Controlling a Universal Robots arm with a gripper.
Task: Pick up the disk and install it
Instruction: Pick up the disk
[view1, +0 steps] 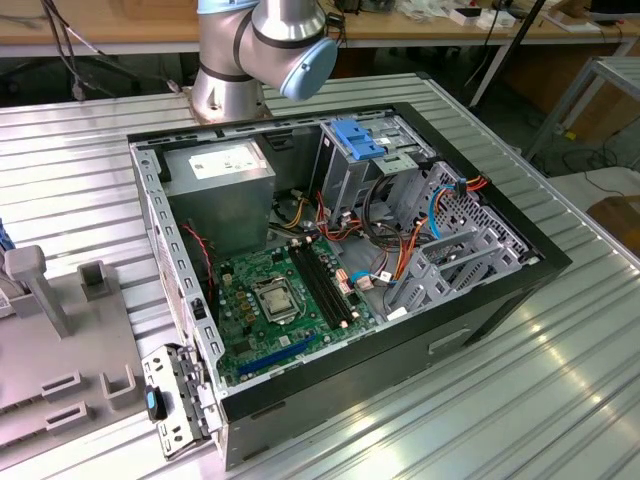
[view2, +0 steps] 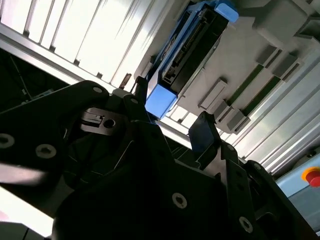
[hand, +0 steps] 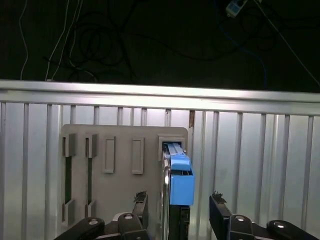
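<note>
Disk (hand: 180, 185) on edge in a grey rack (hand: 120, 145), near and centred before the spread-fingered, empty hand (hand: 178, 197).

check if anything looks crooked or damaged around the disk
Nothing stands out. The disk stands on edge, square in its slot on the grey holder, with the hand open on either side, not touching it.

We find the exterior view evenly and brightly lit, with a soft sheen on the ribbed table (view1: 520, 400). In the second wrist view the slats beyond the gripper (view2: 171, 109) glare to white, while its own body lies in near-black shadow. In the first wrist view the room far beyond the gripper is dark, and the table rail farthest from it gleams.
</note>
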